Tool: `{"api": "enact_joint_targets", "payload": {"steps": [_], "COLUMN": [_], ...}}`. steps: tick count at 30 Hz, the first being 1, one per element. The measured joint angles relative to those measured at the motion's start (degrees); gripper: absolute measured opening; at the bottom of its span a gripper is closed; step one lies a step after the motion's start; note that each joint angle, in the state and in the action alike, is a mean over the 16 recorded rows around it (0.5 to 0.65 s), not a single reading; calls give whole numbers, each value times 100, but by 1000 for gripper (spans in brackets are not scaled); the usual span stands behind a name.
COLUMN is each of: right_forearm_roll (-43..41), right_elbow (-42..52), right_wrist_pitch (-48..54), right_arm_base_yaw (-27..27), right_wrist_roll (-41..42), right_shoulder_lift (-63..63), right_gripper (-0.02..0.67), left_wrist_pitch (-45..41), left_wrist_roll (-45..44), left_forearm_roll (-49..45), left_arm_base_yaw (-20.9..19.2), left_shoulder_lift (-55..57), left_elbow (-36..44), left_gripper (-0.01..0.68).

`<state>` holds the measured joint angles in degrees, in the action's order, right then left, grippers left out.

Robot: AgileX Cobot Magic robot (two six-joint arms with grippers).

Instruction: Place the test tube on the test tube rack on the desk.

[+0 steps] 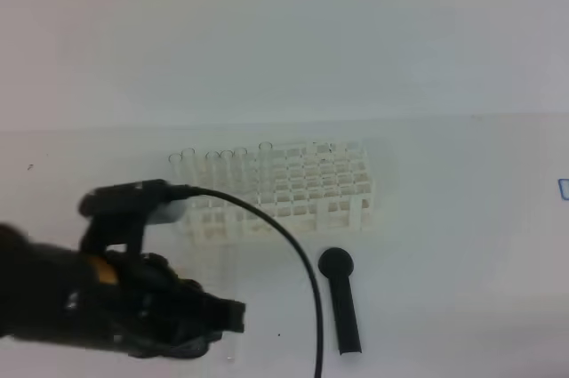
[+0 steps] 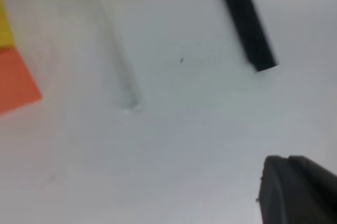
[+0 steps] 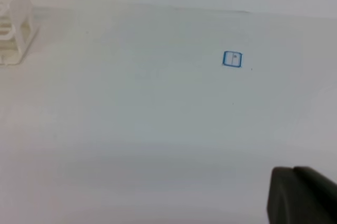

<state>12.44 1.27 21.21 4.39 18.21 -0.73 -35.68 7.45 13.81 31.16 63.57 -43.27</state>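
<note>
The test tube [image 2: 118,60] lies flat on the white desk [image 2: 200,139] in the left wrist view, running from the top edge down to the middle. My left arm hides it in the high view. My left gripper [image 1: 233,317] hovers low over the desk, in front and left of the test tube rack [image 1: 293,187]. Only one dark finger [image 2: 297,190] shows, with nothing held. The white rack stands mid-desk with several clear tubes upright in its left rows. Its corner shows in the right wrist view [image 3: 13,23]. One finger [image 3: 303,195] of my right gripper shows over bare desk.
A black round-headed tool [image 1: 342,298] lies in front of the rack, right of my left gripper; its handle [image 2: 245,23] lies right of the tube. An orange and yellow block [image 2: 13,74] sits left of the tube. A small blue square mark [image 3: 232,59] is on the desk.
</note>
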Motion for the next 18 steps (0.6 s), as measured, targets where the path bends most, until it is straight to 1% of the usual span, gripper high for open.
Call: {"api": "enact_joint_targets", "payload": {"steps": [5,10,14,18], "right_forearm_roll": [0,0,0,0], "right_elbow": [0,0,0,0], "right_wrist_pitch": [0,0,0,0], "right_arm_base_yaw": [0,0,0,0], "right_wrist_roll": [0,0,0,0], "right_shoulder_lift": [0,0,0,0], "right_gripper": [-1,-1,-1,-1], "left_wrist_pitch": [-619,-1366,-1803,-2047], "left_wrist_roll": [386,868,1095,1234], "left_forearm_roll": [-128,-592,-953,-1272], "left_arm_base_yaw": [260,302,302,302], "left_shoulder_lift": [1568,2886,3540,3899], "left_elbow": [-805,-1696,-2278,-2677], "left_gripper": [-1,-1,-1,-1]}}
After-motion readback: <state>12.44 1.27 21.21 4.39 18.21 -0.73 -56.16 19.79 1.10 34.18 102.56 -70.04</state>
